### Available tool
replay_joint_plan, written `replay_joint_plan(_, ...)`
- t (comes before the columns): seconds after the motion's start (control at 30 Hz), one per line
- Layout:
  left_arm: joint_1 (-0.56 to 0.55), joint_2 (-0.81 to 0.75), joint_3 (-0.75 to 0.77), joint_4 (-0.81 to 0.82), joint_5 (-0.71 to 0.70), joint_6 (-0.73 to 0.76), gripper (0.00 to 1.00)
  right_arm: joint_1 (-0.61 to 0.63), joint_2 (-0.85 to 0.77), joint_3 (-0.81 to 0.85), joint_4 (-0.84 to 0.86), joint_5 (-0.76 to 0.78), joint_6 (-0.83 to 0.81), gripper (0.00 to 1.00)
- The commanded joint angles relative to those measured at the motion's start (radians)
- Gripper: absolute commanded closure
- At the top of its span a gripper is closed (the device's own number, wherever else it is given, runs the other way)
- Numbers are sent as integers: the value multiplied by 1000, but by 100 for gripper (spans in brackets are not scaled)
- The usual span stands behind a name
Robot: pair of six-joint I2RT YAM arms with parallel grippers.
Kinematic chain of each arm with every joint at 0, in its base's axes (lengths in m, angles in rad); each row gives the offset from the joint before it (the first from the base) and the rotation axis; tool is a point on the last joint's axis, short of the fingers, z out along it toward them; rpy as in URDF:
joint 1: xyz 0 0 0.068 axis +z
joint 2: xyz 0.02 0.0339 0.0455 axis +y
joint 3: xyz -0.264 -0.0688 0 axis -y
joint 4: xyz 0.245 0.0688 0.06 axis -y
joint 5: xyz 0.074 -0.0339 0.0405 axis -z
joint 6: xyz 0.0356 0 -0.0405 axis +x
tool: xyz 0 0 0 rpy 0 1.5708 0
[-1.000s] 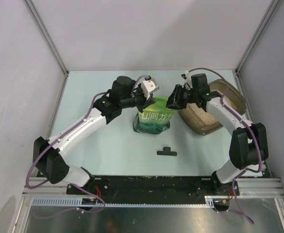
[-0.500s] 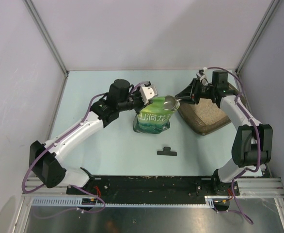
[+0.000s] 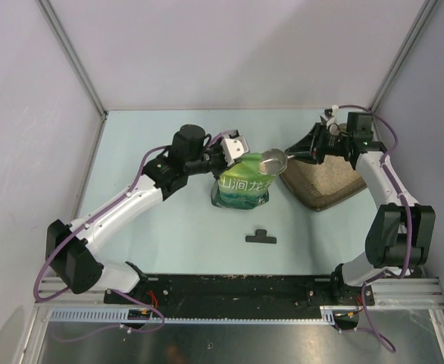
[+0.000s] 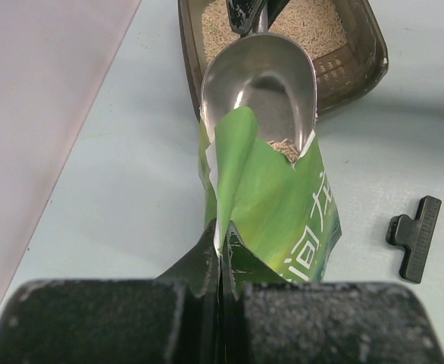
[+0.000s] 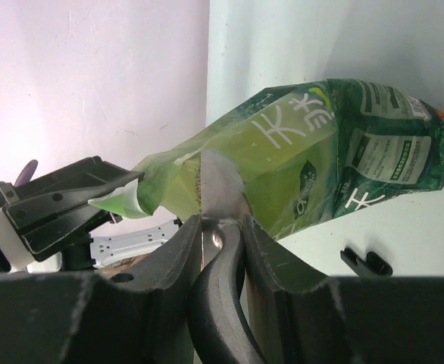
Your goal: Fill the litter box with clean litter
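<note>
The brown litter box point(image 3: 322, 199) sits at the right with pale litter point(image 3: 329, 176) in it; it also shows in the left wrist view point(image 4: 367, 53) with litter point(image 4: 305, 21). A green pouch bag point(image 3: 241, 189) stands left of it. My left gripper point(image 3: 235, 149) is shut on the bag's top edge point(image 4: 223, 227). My right gripper point(image 3: 310, 152) is shut on the handle point(image 5: 220, 303) of a silver scoop point(image 3: 272, 160). The scoop's bowl point(image 4: 258, 83) hangs at the bag's open mouth, a few granules point(image 4: 285, 148) at its lip.
A black bag clip point(image 3: 261, 237) lies on the pale green table in front of the bag; it also shows in the left wrist view point(image 4: 416, 236). Grey walls close in the left, back and right sides.
My right arm has pulled back to the right, bringing the scoop out of the bag to hang at its mouth. My left gripper has kept hold of the bag's top.
</note>
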Motion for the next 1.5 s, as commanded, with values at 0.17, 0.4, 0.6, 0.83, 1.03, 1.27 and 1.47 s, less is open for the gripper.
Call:
replay_joint_plan(0.17, 20, -13, 89, 20, -64, 45, 100, -107, -94, 11, 2, -19, -42, 100)
replay_joint_plan(0.4, 20, 37, 149, 20, -39, 25, 100, -33, -162, 12, -25, 137, -116, 100)
replay_joint_plan(0.6, 20, 56, 172, 22, -38, 26, 100, -77, -125, 12, -19, 82, -87, 100)
replay_joint_plan(0.83, 19, 51, 163, 20, -39, 40, 100, -137, -82, 12, 48, -54, 13, 100)
replay_joint_plan(1.03, 20, 68, 183, 20, -35, 35, 100, -137, -66, -24, 59, -116, 25, 100)
replay_joint_plan(1.27, 20, 56, 169, 22, -36, 38, 100, -188, -47, -58, 82, -182, 56, 100)
replay_joint_plan(1.47, 19, 56, 174, 22, -36, 29, 100, -231, -42, -112, 179, -202, 143, 100)
